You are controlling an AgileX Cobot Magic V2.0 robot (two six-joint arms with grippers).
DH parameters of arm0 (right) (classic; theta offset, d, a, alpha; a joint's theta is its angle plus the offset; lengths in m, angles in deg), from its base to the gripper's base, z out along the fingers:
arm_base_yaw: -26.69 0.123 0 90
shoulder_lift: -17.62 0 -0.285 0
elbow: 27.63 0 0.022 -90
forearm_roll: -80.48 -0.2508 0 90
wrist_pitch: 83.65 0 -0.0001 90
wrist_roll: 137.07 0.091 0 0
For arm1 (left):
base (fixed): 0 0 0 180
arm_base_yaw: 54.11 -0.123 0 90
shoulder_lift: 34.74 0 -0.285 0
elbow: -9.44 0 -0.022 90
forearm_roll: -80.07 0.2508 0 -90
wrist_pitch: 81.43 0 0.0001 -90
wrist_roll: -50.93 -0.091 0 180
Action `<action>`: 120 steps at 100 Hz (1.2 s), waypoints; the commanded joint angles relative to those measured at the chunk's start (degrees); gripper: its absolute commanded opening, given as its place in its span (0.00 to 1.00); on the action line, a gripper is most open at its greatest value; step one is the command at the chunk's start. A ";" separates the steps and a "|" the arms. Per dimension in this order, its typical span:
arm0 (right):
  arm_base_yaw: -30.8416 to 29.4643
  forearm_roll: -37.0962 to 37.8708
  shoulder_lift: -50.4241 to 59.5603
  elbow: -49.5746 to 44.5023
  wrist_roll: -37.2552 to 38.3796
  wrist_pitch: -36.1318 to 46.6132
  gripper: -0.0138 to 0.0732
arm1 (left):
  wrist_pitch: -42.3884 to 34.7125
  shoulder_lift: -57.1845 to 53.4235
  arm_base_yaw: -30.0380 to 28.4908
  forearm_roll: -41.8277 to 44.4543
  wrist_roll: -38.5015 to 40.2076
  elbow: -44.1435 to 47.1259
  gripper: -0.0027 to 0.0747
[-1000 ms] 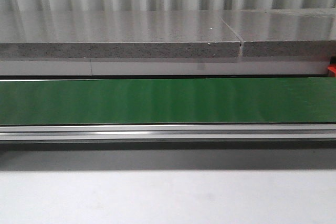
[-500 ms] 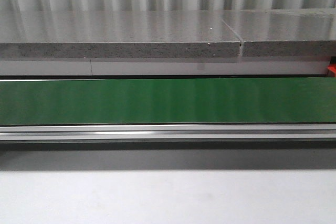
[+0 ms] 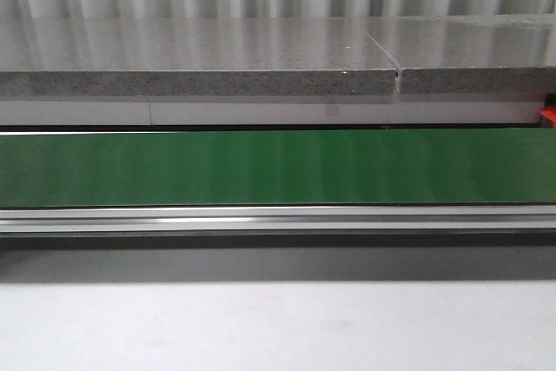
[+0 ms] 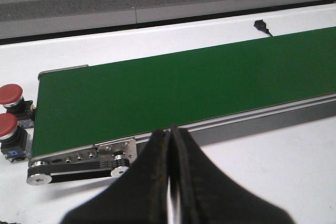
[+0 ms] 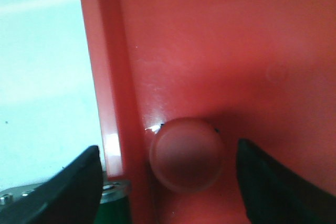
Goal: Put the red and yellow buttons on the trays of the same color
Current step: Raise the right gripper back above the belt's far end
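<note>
Hovering over the red tray, the right gripper is spread wide around a red button resting inside. Left gripper pinched closed beside the belt.

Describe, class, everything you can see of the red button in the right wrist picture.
The red button shows as a smooth, round, domed cap, dull red and somewhat blurred. It sits inside the red tray, close beside the tray's raised rim, its colour matching the tray floor. The right end effector hangs over it with fingers spread wide to either side, neither touching it. Only its top shows; any body beneath is hidden.
</note>
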 commanded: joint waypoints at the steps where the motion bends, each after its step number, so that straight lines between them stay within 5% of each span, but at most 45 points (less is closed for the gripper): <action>1: -0.33 -0.76 5.62 1.72 -0.37 1.32 0.78 | -3.60 0.56 0.46 -1.14 0.56 -1.62 0.01; 20: -0.07 -0.76 10.50 1.68 -0.37 -1.17 0.69 | -3.60 0.56 0.46 -1.14 0.56 -1.62 0.01; 48: 4.45 -0.76 17.51 1.55 -2.41 -4.85 0.07 | -3.60 0.56 0.46 -1.14 0.56 -1.62 0.01; 120: 17.85 -0.76 43.46 -23.43 -2.41 2.13 0.08 | -3.60 0.56 0.46 -1.14 0.56 -1.62 0.01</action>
